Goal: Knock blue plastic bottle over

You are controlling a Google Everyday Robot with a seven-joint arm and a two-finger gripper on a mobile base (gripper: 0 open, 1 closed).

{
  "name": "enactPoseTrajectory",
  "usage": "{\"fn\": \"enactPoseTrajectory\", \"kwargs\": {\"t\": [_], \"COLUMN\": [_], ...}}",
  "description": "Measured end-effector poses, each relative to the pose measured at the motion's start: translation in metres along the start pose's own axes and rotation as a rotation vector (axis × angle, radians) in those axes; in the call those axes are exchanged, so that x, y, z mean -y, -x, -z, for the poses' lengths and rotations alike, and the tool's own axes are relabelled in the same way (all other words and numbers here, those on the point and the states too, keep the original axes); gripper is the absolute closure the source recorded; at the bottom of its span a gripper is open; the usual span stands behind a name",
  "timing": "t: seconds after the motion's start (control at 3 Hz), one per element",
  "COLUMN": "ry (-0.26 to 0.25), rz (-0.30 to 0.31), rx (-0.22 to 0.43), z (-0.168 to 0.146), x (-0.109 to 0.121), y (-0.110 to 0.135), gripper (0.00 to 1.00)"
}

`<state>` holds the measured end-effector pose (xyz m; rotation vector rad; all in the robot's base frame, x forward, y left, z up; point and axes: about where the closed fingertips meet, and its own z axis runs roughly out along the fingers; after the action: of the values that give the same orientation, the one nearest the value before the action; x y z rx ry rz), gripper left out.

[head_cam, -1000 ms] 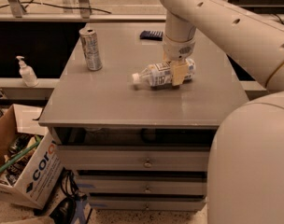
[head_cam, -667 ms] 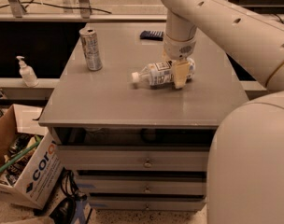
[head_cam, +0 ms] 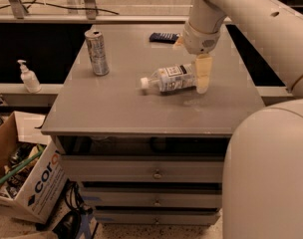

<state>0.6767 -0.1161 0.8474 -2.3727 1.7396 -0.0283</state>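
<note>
The blue plastic bottle, clear with a white cap and a whitish label, lies on its side in the middle of the grey table top, cap pointing left. My gripper hangs from the white arm at the bottle's right end, its pale finger down against the bottle's base. The silver can stands upright at the back left of the table.
A dark flat object lies at the table's back edge. A white pump bottle stands on a ledge to the left. A cardboard box sits on the floor at lower left. Drawers are under the table top.
</note>
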Motion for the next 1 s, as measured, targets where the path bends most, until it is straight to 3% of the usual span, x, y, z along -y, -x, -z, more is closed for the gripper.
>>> {"fn": "enactPoseTrajectory", "kwargs": {"t": [0.33,1.0], "ry": [-0.063,-0.220], "rz": [-0.056,-0.247], "rx": [0.146,0.438], "z": [0.021,0.054], "x": [0.006,0.006], "y": [0.000,-0.021], "gripper": [0.00,0.00]}}
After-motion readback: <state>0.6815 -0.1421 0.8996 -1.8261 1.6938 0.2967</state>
